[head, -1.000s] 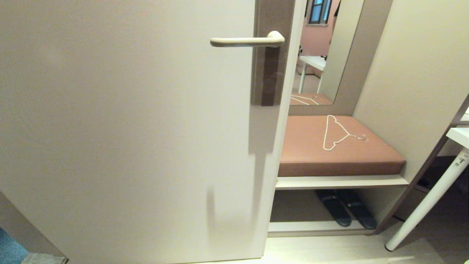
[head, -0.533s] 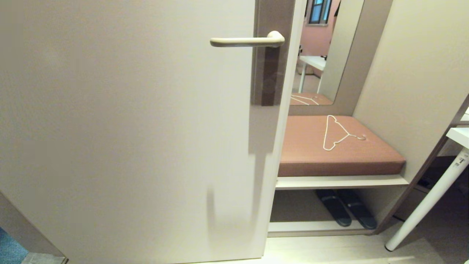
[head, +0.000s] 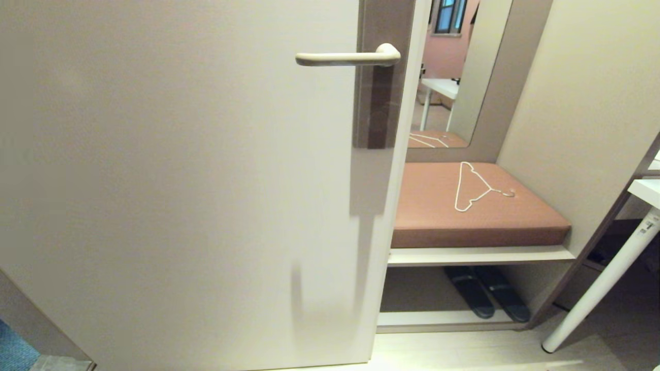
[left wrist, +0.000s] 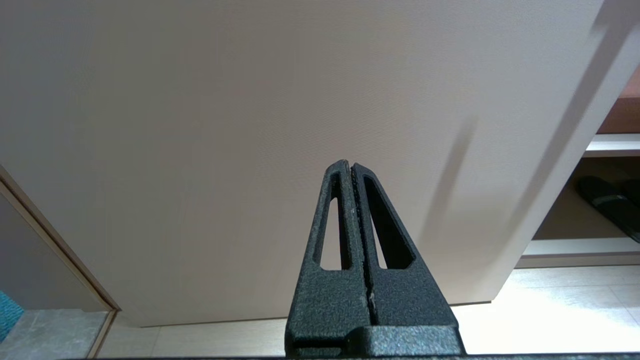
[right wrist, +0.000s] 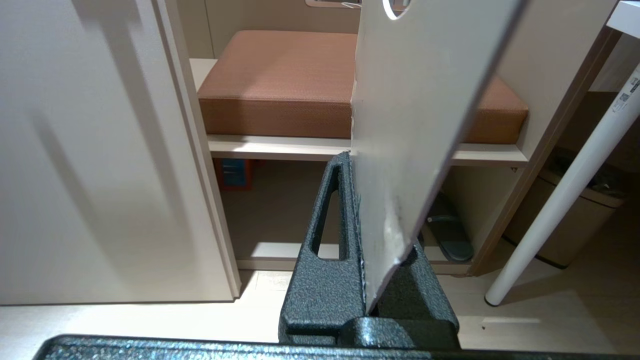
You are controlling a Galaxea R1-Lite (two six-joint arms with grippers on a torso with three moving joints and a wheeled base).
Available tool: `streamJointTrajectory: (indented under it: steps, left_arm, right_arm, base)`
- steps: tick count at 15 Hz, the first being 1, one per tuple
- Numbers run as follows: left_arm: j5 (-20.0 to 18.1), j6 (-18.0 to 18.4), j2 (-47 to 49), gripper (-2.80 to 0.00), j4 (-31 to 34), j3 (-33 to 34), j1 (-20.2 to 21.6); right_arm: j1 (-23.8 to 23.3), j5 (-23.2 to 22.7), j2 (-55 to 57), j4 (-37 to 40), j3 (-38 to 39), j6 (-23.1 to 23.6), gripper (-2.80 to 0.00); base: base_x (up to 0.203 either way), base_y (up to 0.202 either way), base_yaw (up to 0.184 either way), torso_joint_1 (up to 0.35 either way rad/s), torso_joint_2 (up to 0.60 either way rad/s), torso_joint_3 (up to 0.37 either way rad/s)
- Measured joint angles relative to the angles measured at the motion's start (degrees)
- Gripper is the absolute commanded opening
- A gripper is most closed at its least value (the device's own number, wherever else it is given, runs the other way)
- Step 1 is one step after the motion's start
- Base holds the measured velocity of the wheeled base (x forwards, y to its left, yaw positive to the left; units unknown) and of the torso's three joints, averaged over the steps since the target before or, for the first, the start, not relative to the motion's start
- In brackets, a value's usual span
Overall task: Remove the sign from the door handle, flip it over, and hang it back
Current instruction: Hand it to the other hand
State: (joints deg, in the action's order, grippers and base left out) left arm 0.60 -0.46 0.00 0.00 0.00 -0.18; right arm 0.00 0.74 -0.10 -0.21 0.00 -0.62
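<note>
The cream door handle (head: 346, 58) juts from its brown plate on the door, and nothing hangs on it. The sign (right wrist: 420, 100) appears only in the right wrist view. It is a flat white card showing a plain face, and the edge of its oval hole is at the far end. My right gripper (right wrist: 356, 165) is shut on the card's lower end, low in front of the bench and well below the handle. My left gripper (left wrist: 350, 164) is shut and empty, facing the lower part of the door. Neither gripper shows in the head view.
The pale door (head: 180, 180) fills the left. To its right, a white wire hanger (head: 474, 188) lies on a bench with a brown cushion (head: 438, 221), and dark slippers (head: 487, 299) sit underneath. A mirror (head: 454, 72) stands behind. A white table leg (head: 598, 288) slants at the far right.
</note>
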Motion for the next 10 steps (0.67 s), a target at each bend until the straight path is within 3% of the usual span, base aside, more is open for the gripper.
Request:
streamJointTrajectory:
  steps: [10]
  left_arm:
    - [0.0, -0.1, 0.0, -2.8, 0.0, 0.0, 0.0]
  right_arm:
    - [0.0, 0.0, 0.0, 0.0, 0.0, 0.0, -2.8]
  base:
    - [0.0, 0.0, 0.0, 0.0, 0.0, 0.0]
